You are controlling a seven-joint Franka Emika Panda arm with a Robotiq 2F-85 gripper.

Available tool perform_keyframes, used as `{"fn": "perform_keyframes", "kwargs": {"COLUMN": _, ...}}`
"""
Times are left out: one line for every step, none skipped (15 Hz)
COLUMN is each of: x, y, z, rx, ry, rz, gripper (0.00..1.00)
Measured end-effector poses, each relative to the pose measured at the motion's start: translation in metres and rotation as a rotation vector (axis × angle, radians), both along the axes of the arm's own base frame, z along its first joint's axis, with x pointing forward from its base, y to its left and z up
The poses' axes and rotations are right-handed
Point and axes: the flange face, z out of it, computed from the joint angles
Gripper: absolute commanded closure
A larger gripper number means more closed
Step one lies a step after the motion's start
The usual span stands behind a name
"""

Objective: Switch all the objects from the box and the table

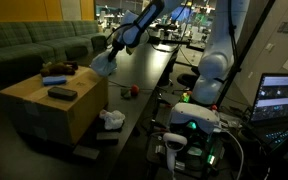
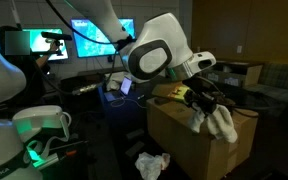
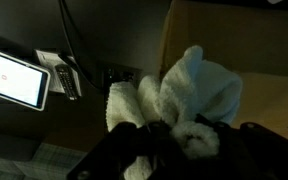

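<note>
The claw [image 3: 186,148] grips a white rag [image 3: 196,85] in front of the box [image 3: 269,50].

Dim room, green sofa [image 1: 29,45] (cushioned) — glowing monitors [image 2: 92,38]

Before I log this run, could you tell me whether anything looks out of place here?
Nothing looks spilled or damaged. The one untidy thing is a crumpled white cloth rag lying loose beside the tan cardboard box; the gripper, shut on a hanging white rag, holds it by the box.
</note>
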Motion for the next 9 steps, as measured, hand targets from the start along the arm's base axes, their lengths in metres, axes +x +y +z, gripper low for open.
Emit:
{"fn": "perform_keyframes", "kwargs": {"x": 0.002, "y": 0.01, "z": 0.002, "rx": 0.002, "ry": -0.005, "rz": 0.019, "gripper": 0.91}}
{"fn": "perform_keyframes", "kwargs": {"x": 0.004, "y": 0.02, "z": 0.004, "rx": 0.004, "ry": -0.008, "rz": 0.036, "gripper": 0.91}}
{"fn": "perform_keyframes", "kwargs": {"x": 0.006, "y": 0.03, "z": 0.006, "rx": 0.005, "ry": -0.013, "rz": 0.053, "gripper": 0.91}}
{"fn": "perform_keyframes", "kwargs": {"x": 0.007, "y": 0.038, "z": 0.007, "rx": 0.006, "ry": -0.017, "rz": 0.069, "gripper": 0.91}}
{"fn": "perform_keyframes", "kwargs": {"x": 0.009, "y": 0.046, "z": 0.007, "rx": 0.007, "ry": -0.018, "rz": 0.084, "gripper": 0.91}}
{"fn": "perform_keyframes", "kwargs": {"x": 0.01, "y": 0.054, "z": 0.008, "rx": 0.008, "ry": -0.021, "rz": 0.098, "gripper": 0.91}}
{"fn": "perform_keyframes", "kwargs": {"x": 0.01, "y": 0.061, "z": 0.008, "rx": 0.009, "ry": -0.022, "rz": 0.111, "gripper": 0.91}}
{"fn": "perform_keyframes", "kwargs": {"x": 0.011, "y": 0.068, "z": 0.008, "rx": 0.01, "ry": -0.026, "rz": 0.124, "gripper": 0.92}}
{"fn": "perform_keyframes", "kwargs": {"x": 0.012, "y": 0.075, "z": 0.008, "rx": 0.01, "ry": -0.034, "rz": 0.137, "gripper": 0.92}}
